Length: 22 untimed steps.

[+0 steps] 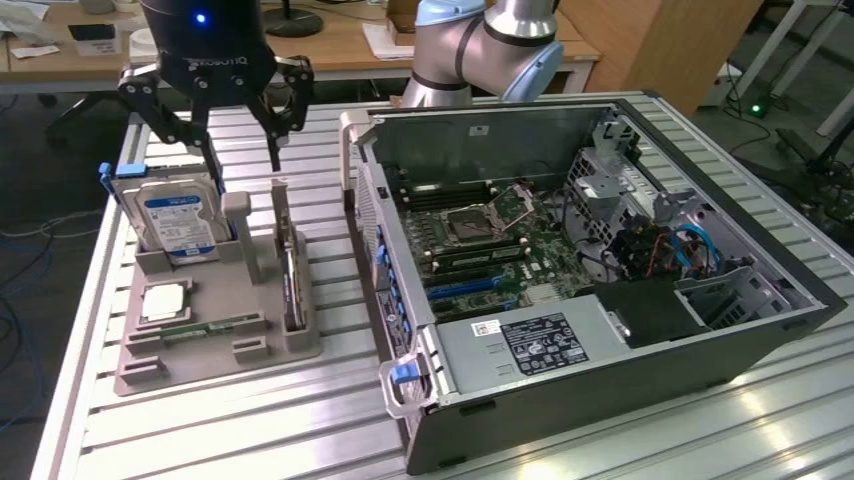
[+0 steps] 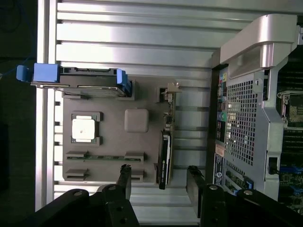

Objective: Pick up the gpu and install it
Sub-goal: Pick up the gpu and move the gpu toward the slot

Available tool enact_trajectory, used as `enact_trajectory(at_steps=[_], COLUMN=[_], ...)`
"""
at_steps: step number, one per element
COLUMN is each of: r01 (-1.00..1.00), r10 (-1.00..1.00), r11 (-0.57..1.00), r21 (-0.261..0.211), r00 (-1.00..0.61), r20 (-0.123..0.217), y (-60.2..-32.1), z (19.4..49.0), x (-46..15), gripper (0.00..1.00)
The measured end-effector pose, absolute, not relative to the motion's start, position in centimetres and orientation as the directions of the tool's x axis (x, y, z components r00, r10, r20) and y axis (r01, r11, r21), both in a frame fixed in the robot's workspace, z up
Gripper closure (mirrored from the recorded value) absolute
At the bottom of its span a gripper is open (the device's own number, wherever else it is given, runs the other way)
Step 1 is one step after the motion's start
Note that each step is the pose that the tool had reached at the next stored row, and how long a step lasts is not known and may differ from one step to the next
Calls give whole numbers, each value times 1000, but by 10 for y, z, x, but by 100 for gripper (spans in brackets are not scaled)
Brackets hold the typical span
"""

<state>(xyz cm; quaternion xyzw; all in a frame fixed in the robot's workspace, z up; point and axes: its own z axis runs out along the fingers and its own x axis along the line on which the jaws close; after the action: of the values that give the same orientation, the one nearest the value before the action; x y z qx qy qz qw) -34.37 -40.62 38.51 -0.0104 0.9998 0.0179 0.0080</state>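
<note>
tool: black gripper (image 1: 243,150) with jointed metal fingers; on its body we read "robotiq", right way up in the exterior view.
tool state: jaws spread wide, nothing between them; we see the two dark fingertips (image 2: 124,171) well apart.
gpu (image 1: 290,278): thin flat card with a dark board face, standing on its long edge in a slot of the holder. in the wrist view the gpu (image 2: 165,151) runs lengthwise below the tool, with one end in line with the gap between the fingertips and not touching them.
holder (image 1: 247,300): matte grey moulded tray with raised blocks and slots, beneath the tool.
hard drive (image 1: 174,215): thick silver block with a blue-white label and blue plastic rails, upright in the holder, to one side of the tool; we cannot read the label.
processor (image 1: 163,300): square chip with a pale metal lid, lying flat in a recess.
memory stick (image 1: 214,325): slim green strip, on edge.
computer case (image 1: 641,400): open dark metal box beside the holder, on the gpu's side of the tool; green board inside, label text too small to read.
table (image 1: 240,430): ribbed aluminium slats, shiny.
</note>
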Motion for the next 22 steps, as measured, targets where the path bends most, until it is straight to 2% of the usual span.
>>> enact_trajectory(at_steps=[22], r01=[-25], r10=[-25], r11=[999], r21=[36], r00=[-1000], r20=[-16], y=[-406], z=[370], x=[-343], gripper=[41])
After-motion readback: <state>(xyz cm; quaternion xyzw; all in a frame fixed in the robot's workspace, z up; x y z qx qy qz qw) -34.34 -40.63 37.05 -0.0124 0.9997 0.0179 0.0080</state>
